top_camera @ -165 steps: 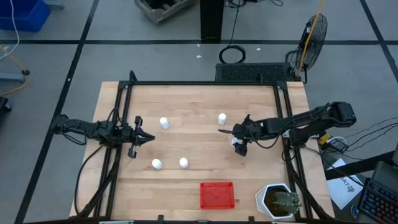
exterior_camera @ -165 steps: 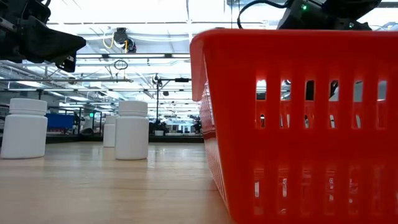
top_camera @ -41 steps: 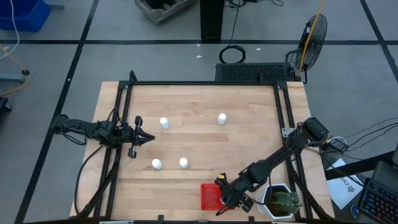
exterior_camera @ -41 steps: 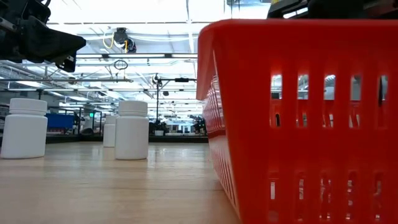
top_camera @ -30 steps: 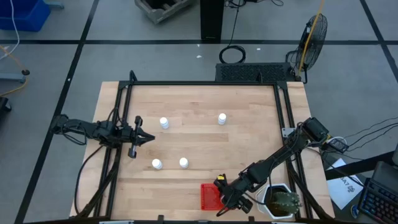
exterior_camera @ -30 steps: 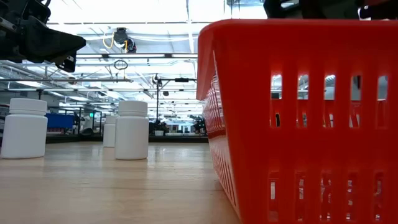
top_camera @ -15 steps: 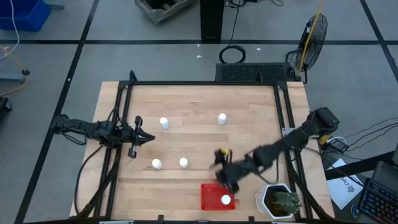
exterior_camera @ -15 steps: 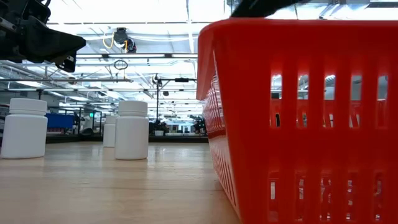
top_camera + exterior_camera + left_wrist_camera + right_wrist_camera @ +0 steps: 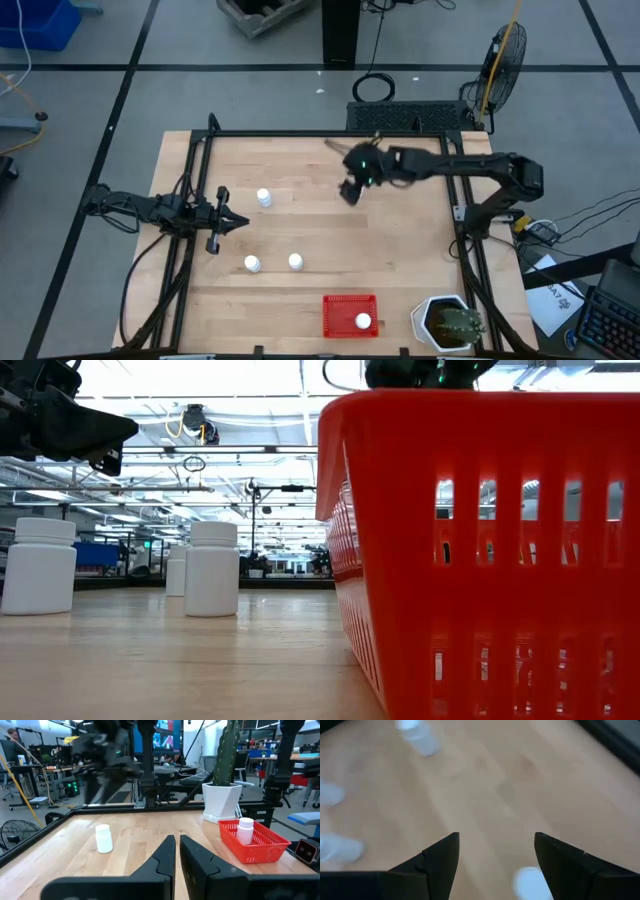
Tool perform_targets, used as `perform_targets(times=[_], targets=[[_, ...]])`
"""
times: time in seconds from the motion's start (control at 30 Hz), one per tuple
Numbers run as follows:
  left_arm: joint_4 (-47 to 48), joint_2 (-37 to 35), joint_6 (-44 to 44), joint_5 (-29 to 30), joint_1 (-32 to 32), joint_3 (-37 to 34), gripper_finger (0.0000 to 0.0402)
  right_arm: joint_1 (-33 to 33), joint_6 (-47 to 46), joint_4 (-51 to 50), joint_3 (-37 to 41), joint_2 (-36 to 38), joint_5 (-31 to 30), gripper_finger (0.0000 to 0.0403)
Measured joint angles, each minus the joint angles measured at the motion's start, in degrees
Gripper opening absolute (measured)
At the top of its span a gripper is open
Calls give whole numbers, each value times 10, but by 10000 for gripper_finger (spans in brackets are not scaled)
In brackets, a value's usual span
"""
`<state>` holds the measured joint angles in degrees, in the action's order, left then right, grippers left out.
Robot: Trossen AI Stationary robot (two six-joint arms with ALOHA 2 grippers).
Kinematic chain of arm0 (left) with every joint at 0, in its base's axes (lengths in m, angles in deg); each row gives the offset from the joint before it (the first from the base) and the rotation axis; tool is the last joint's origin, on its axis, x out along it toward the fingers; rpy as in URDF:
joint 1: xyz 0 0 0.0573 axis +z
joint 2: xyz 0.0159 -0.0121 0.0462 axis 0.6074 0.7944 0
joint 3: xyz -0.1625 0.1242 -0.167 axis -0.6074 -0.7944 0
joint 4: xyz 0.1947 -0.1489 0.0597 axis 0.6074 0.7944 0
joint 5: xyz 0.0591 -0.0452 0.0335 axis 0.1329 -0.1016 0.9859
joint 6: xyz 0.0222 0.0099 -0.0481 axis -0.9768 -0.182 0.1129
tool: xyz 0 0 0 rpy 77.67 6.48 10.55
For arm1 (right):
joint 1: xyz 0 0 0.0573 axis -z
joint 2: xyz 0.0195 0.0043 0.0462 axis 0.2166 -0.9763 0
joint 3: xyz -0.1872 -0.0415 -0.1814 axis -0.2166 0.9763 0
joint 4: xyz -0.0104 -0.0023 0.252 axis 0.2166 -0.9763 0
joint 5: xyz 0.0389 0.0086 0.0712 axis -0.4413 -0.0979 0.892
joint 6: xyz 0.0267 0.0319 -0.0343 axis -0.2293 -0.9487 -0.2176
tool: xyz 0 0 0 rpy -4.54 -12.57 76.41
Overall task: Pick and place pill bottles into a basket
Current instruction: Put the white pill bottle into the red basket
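The jaws of the right gripper [image 9: 496, 840] are spread wide with nothing in them. Right below them in the right wrist view is the round white top of one small white plastic pill bottle [image 9: 532, 882]. It lies in the gap between the two dark fingers [image 9: 437, 857], closer to one finger than the other. It looks like it is standing up, with its long side pointing up at the camera, but it is too blurry to be sure. I think the gripper must shift a little to get the bottle in the middle, then go down. In the high view the right arm [image 9: 450, 165] reaches across the upper middle of the wooden table [image 9: 420, 250], and its gripper hides this bottle. Three more white bottles stand farther off, one at the left middle [image 9: 264, 198] and two lower down [image 9: 252, 264] [image 9: 295, 262]. Farther still, at the bottom of the high view, is the flat red plastic basket [image 9: 340, 310] with one bottle [image 9: 362, 321] inside. The left gripper [image 9: 222, 220] waits at the left edge with its jaws close together, holding nothing. The right arm is much nearer to this bottle.
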<state>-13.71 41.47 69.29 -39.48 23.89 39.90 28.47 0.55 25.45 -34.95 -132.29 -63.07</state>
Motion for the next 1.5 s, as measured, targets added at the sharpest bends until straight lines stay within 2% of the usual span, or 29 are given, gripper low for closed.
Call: perform_targets(times=[0.2,0.3,0.73,0.97,1.5], targets=[[0,0,0,0,0,0,31,52,13,19,17,0,-2,249],[0,0,0,0,0,0,31,53,15,29,27,-13,-10,253],[0,0,0,0,0,0,31,49,9,-33,31,-79,-11,287],[0,0,0,0,0,0,31,49,0,-61,31,-78,3,279],[0,0,0,0,0,0,31,23,4,-32,68,-78,19,258]])
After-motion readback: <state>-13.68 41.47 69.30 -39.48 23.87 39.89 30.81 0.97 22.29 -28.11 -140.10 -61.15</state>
